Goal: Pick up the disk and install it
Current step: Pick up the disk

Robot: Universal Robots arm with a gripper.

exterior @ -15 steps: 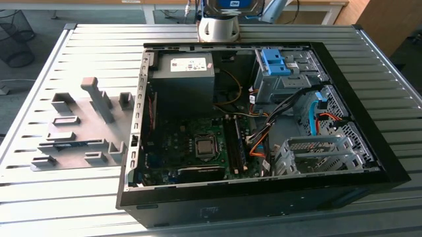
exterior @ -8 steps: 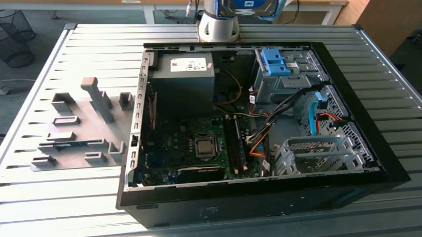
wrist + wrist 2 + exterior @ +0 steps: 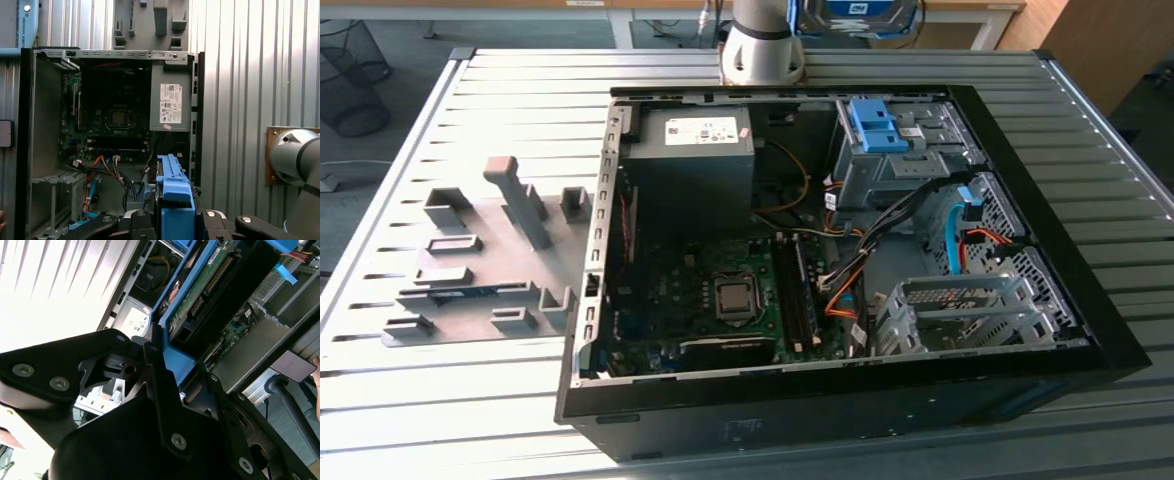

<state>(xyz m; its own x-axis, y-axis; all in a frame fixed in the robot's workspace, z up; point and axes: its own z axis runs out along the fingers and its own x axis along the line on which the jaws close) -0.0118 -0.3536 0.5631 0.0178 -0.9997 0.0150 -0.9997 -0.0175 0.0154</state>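
The hand [image 3: 172, 225] is closed on the disk [image 3: 172, 187], its fingers [image 3: 156, 370] pinching one end of the blue caddy. The disk's long axis runs straight out from the hand toward the open computer case [image 3: 24, 150] lying on the slatted surface [image 3: 250, 75]. Farther off, the power supply [image 3: 170, 102] carries a white label, its print too small to read.
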